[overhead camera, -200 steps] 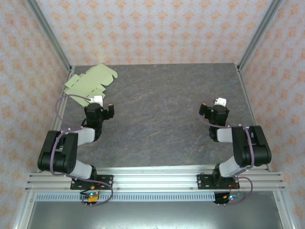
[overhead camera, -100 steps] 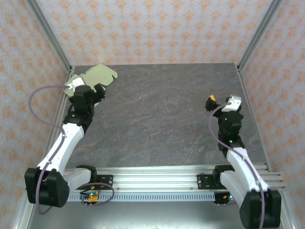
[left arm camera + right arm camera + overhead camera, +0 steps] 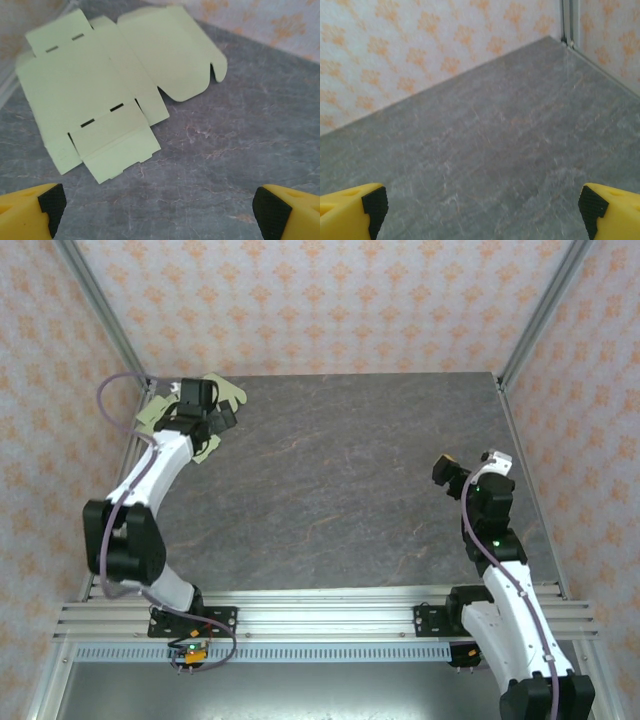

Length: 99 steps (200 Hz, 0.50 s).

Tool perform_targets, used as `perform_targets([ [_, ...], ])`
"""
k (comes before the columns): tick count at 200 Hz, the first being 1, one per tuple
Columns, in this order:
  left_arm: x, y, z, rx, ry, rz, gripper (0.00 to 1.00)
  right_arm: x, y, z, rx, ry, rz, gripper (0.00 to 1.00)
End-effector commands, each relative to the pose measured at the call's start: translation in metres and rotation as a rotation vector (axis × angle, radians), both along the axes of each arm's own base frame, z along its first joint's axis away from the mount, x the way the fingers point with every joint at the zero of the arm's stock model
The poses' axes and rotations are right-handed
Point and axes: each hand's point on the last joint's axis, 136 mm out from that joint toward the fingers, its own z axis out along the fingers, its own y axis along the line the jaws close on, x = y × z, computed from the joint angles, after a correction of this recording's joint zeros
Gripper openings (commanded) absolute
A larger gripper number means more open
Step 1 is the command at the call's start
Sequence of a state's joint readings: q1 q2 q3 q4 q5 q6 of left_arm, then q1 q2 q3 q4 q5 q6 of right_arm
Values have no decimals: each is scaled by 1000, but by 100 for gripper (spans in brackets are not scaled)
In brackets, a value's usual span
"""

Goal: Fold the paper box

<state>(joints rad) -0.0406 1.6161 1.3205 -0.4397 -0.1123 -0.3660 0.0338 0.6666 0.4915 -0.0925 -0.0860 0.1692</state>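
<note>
Paper box (image 3: 75,85) — flat, pale-green die-cut card with slotted flaps.

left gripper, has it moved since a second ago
yes, the left gripper moved toward the table's far-left corner, now at the paper box

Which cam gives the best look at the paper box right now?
Left wrist: nearly the whole flat paper box lies unfolded, slots and flaps plain. Top external has it small in the far-left corner, partly under the left arm. Right wrist faces tabletop and wall.
</note>
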Motion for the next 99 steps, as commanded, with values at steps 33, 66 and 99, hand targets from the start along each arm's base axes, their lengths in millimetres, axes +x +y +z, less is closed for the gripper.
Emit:
perform_targets([
  [33, 56, 23, -36, 13, 84, 35, 100, -10, -1, -19, 10, 115, -5, 99],
  [66, 87, 42, -74, -29, 154, 52, 100, -13, 2, -23, 15, 140, 7, 99],
  [99, 102, 54, -117, -195, 207, 55, 100, -12, 5, -31, 37, 145, 19, 99],
])
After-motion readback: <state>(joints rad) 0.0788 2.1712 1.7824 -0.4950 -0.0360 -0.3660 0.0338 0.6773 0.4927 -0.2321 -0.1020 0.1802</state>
